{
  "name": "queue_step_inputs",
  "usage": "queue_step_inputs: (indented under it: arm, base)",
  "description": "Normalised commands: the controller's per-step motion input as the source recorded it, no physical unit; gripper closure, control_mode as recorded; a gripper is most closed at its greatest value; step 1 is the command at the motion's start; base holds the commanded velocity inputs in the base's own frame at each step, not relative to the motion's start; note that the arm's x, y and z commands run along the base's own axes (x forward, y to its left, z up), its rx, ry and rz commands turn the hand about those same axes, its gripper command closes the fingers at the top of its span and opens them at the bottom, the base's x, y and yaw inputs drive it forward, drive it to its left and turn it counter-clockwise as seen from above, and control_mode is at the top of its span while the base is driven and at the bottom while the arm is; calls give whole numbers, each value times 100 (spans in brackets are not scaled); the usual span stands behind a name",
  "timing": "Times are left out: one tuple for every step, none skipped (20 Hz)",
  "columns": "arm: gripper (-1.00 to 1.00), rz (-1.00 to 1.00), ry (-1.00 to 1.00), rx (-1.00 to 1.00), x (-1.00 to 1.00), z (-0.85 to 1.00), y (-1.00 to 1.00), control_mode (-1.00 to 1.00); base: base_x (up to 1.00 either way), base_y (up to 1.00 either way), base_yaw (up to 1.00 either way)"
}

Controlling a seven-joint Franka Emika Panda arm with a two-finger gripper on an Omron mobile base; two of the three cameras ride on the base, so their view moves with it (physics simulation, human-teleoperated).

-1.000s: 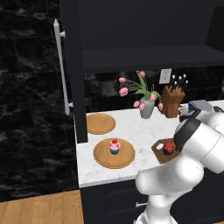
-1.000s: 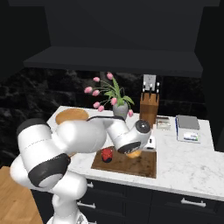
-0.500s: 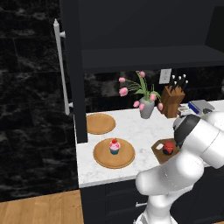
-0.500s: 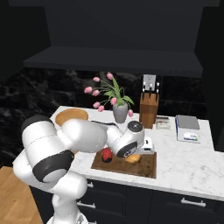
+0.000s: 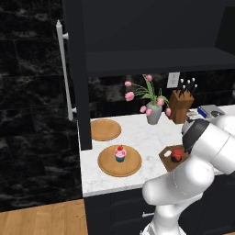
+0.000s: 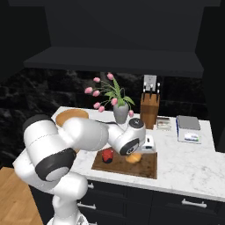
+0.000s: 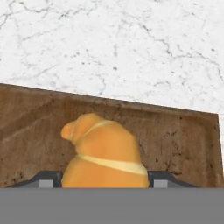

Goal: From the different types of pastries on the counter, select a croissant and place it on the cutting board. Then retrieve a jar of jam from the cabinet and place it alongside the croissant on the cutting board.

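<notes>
No readable text, labels or numbers anywhere.

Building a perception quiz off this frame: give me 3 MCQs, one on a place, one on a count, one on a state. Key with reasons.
1. Where is the croissant?
A. on a round plate
B. on the cutting board
C. in the cabinet

2. How many round wooden plates sit on the counter?
A. one
B. two
C. four

3. What stands on the nearer plate?
A. the cupcake, upright
B. the cupcake, tipped over
C. the jar of jam

Key: 1 B, the hand view shows the croissant on brown wood between the fingertips of the gripper. 2 B, the left base view shows two plates. 3 A, cherry on top, wrapper down; the jar is on the board.
</notes>
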Motion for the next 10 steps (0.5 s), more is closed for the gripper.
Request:
queue_step_inputs:
  arm:
    - [100, 0, 0, 0, -13, -1, -8, -100]
    - [100, 0, 0, 0, -9, 0, -15, -100]
    - [100, 0, 0, 0, 0, 0, -21, -100]
    - [100, 0, 3, 0, 0, 0, -25, -100]
    - [100, 0, 5, 0, 0, 0, -26, -100]
    - [100, 0, 5, 0, 0, 0, -21, -100]
    - [100, 0, 6, 0, -5, -9, 0, -100]
    - [100, 0, 7, 1, -11, -16, 0, -100]
    - [100, 0, 5, 1, -14, -12, 0, -100]
    - [100, 0, 3, 1, -16, -10, 0, -100]
  base:
    - [0, 0, 0]
    - [0, 0, 0]
    - [0, 0, 0]
    - [0, 0, 0]
    - [0, 0, 0]
    - [0, 0, 0]
    - [0, 0, 0]
    - [0, 0, 0]
    - [0, 0, 0]
    - [0, 0, 0]
